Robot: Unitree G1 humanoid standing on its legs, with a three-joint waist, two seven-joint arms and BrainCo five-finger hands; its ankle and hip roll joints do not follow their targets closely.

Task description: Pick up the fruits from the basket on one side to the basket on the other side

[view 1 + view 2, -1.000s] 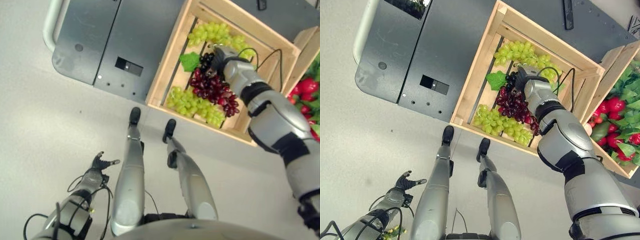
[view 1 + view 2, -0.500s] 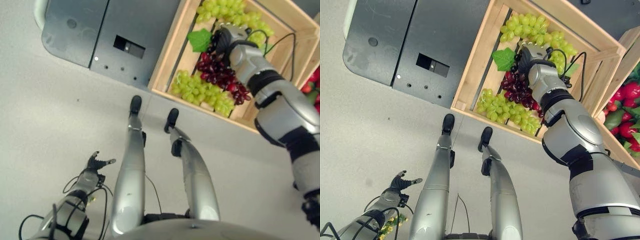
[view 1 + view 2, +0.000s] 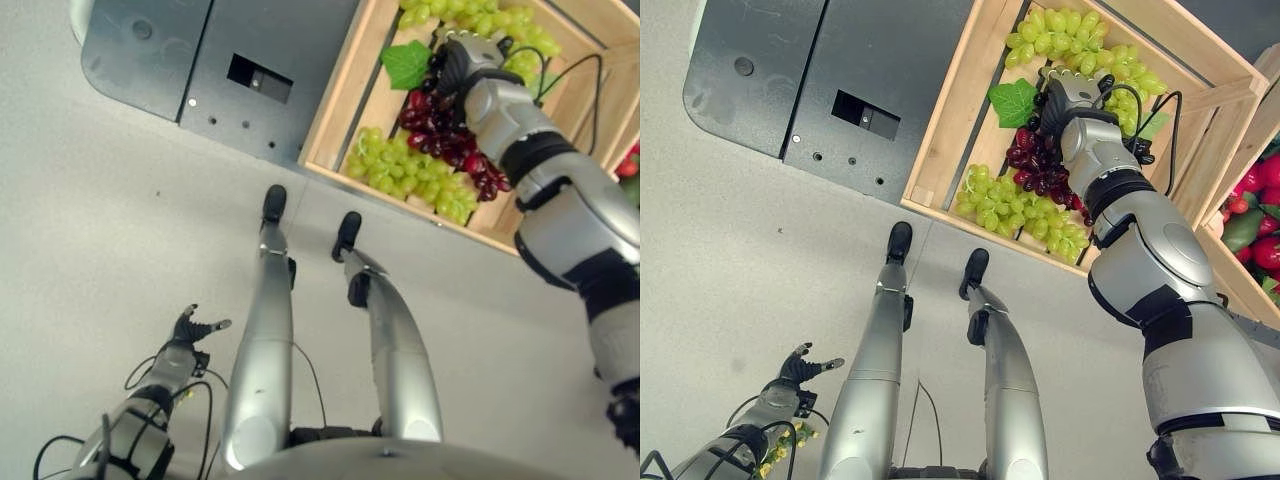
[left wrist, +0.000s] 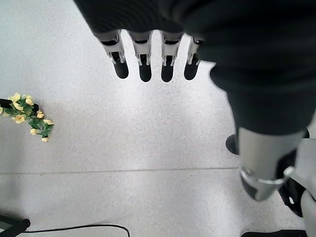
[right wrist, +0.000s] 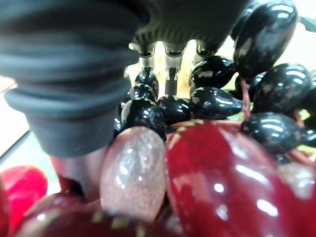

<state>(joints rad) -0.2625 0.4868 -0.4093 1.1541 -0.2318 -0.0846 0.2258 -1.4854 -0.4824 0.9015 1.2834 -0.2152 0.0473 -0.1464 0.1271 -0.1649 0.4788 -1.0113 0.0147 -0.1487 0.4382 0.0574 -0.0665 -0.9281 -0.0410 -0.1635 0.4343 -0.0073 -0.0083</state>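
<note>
A wooden crate (image 3: 940, 130) on a dark grey table ahead holds two bunches of green grapes (image 3: 1060, 30) (image 3: 1020, 205), a dark red bunch (image 3: 1035, 165) and a green leaf (image 3: 1012, 100). My right hand (image 3: 1070, 95) reaches into the crate and rests on the black grapes (image 5: 217, 98) at the top of the red bunch (image 5: 222, 182); the grapes crowd round it. My left hand (image 3: 195, 325) hangs low at my left side over the floor, its fingers (image 4: 143, 59) straight and holding nothing.
A second wooden crate (image 3: 1240, 290) with red fruit and green leaves stands to the right of the first. The dark grey metal table extends to the crate's left. A sprig of yellow flowers (image 4: 29, 118) lies on the floor by my left hand.
The camera has shifted, so the crate shows higher in view. My right hand stays on the dark grapes. The left hand has moved a little.
</note>
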